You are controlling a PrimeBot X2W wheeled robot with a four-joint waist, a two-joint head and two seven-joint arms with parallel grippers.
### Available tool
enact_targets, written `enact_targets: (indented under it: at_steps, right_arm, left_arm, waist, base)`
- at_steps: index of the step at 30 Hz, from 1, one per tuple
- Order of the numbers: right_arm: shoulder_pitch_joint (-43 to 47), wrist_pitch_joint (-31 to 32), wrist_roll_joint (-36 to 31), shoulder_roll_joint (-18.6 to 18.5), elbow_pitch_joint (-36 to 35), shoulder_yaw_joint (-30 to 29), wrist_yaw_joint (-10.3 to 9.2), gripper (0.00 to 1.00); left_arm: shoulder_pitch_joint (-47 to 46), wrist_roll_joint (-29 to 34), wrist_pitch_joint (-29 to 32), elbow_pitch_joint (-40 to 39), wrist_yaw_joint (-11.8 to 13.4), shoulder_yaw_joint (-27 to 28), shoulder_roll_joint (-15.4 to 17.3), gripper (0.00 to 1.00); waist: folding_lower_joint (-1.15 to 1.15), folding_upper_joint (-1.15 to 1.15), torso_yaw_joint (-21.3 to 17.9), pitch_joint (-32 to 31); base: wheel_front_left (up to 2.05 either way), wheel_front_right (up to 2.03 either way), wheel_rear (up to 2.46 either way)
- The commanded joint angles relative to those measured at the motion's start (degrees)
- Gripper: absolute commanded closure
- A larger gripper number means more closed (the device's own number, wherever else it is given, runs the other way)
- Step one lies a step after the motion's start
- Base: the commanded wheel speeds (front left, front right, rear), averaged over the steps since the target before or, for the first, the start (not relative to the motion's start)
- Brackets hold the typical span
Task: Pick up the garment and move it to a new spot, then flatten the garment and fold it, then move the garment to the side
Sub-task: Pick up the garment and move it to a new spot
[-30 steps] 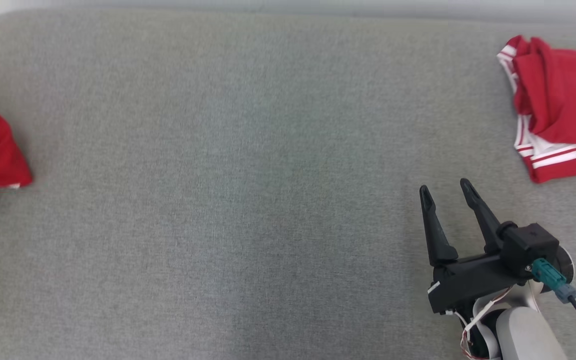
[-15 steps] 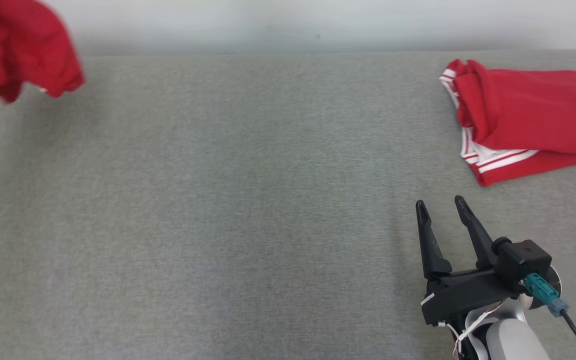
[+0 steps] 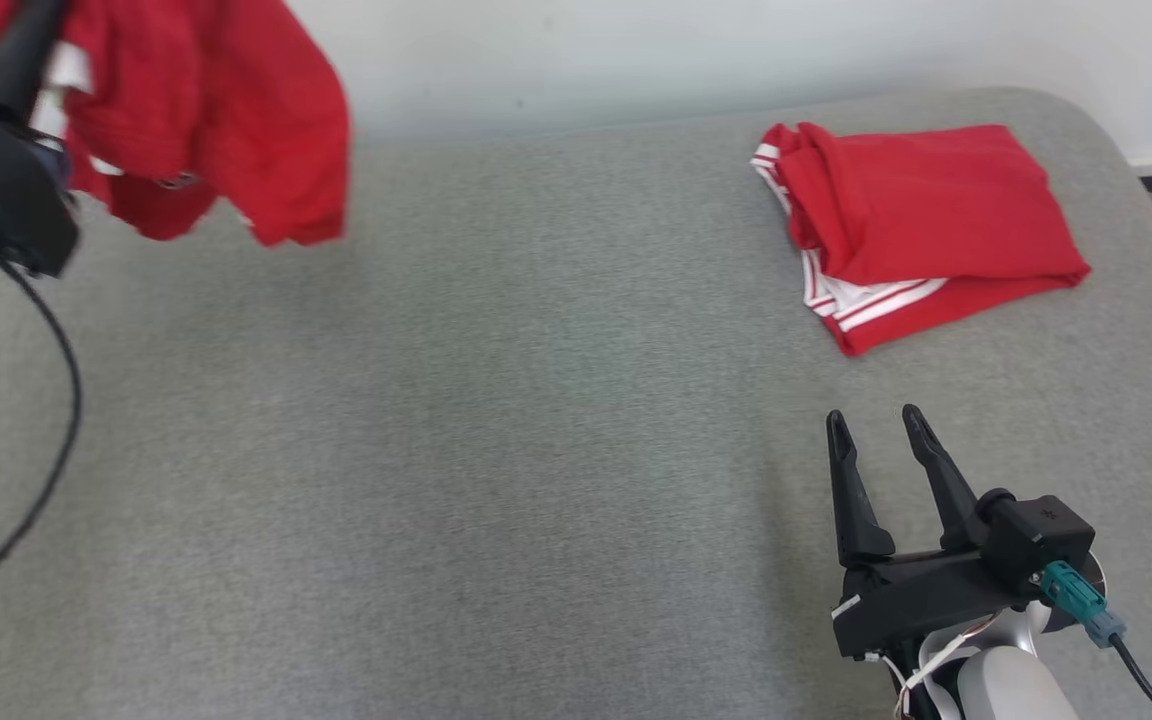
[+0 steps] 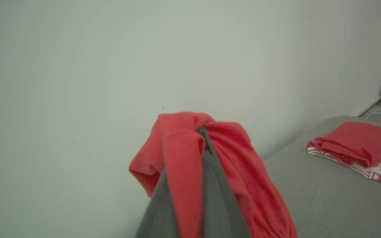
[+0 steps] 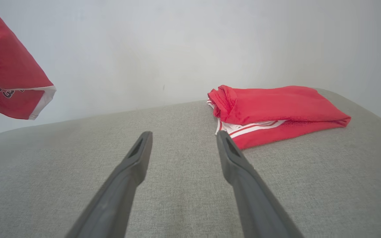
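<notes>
**Red jersey raised in the left hand**

Since a second ago the head camera has swung up and to the right. The crumpled red jersey with white trim [image 3: 226, 110], then low at the frame's left edge, now hangs high at the far left. The left hand [image 4: 202, 138] is clamped shut on a bunch of that jersey, and the cloth drapes over its dark fingers. In the right wrist view the jersey's hem, edged in white and carrying a dark print, hangs clear above the grey fabric-covered cushion [image 3: 536, 400], against the pale wall [image 3: 636, 50]. A second red garment with white stripes [image 3: 921, 200] lies folded on the cushion at the far right. The right hand [image 3: 873, 417] sits at the near right, its two fingers spread wide with nothing between them, pointing toward the folded garment but well short of it. A black cable [image 3: 56, 400] loops down from the left hand's body.
</notes>
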Motion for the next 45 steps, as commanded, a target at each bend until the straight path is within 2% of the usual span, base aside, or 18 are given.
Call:
enact_targets:
  at_steps: [1,9,16,26,37,38,39,40,41,45]
  right_arm:
    - [-0.2,-0.5,0.4,0.2,0.3,0.1,-0.04,0.0]
    - [-0.5,-1.0,0.3,0.4,1.3,0.0,-0.04,0.0]
    - [-0.6,-0.7,0.0,0.4,1.8,0.6,-0.04,0.0]
    - [-0.4,-0.2,0.1,0.5,2.2,1.3,-0.04,0.0]
    - [-0.2,0.2,0.3,0.1,2.5,1.5,-0.04,0.0]
    - [-0.1,0.3,0.3,0.1,2.5,1.5,-0.04,0.0]
    - [0.0,0.3,0.2,0.0,2.5,1.5,-0.04,0.0]
    - [0.1,0.3,0.3,-0.1,2.5,1.5,-0.04,0.0]
    - [0.1,0.3,0.3,-0.1,2.5,1.5,-0.04,0.0]
    - [0.7,0.6,0.3,-0.3,2.5,1.2,-0.04,0.0]
  left_arm:
    - [1.5,-0.2,0.9,-3.1,0.5,-0.8,-0.3,1.0]
    - [8.9,0.3,1.4,-13.8,2.2,-5.5,-2.8,1.0]
    - [17.7,0.1,-0.8,-16.2,3.5,-10.6,-6.2,1.0]
    - [27.3,0.5,-6.2,-9.7,4.8,-14.1,-7.1,1.0]
    - [31.5,-0.7,-12.1,-1.2,4.3,-15.2,-9.6,1.0]
    - [31.7,-0.9,-12.4,-0.8,4.3,-15.3,-9.9,0.98]
    - [31.7,-0.7,-12.9,-0.3,4.5,-15.3,-10.1,0.55]
    - [31.7,-0.4,-13.5,-0.1,4.7,-15.4,-10.3,0.16]
    - [31.8,-0.3,-14.0,0.2,5.0,-15.4,-10.5,0.0]
    - [32.9,0.3,-16.2,0.1,6.2,-15.3,-11.3,0.0]
  waist:
    - [0.0,0.0,-2.0,0.0]
    - [0.0,0.0,-3.0,-0.3]
    - [0.0,0.0,-2.4,-1.0]
    - [0.0,0.0,-1.9,-1.1]
    - [0.0,0.0,-0.8,-1.9]
    - [0.0,0.0,-0.6,-2.1]
    - [0.0,0.0,-0.4,-2.2]
    - [0.0,0.0,-0.3,-2.3]
    - [0.0,0.0,-0.1,-2.5]
    - [0.0,0.0,0.6,-3.5]
  base:
    - [0.0,0.0,0.0]
    - [0.0,0.0,0.0]
    - [0.0,0.0,0.0]
    - [0.0,0.0,0.0]
    - [0.0,0.0,0.0]
    - [0.0,0.0,0.0]
    - [0.0,0.0,0.0]
    - [0.0,0.0,0.0]
    - [0.0,0.0,0.0]
    - [0.0,0.0,0.0]
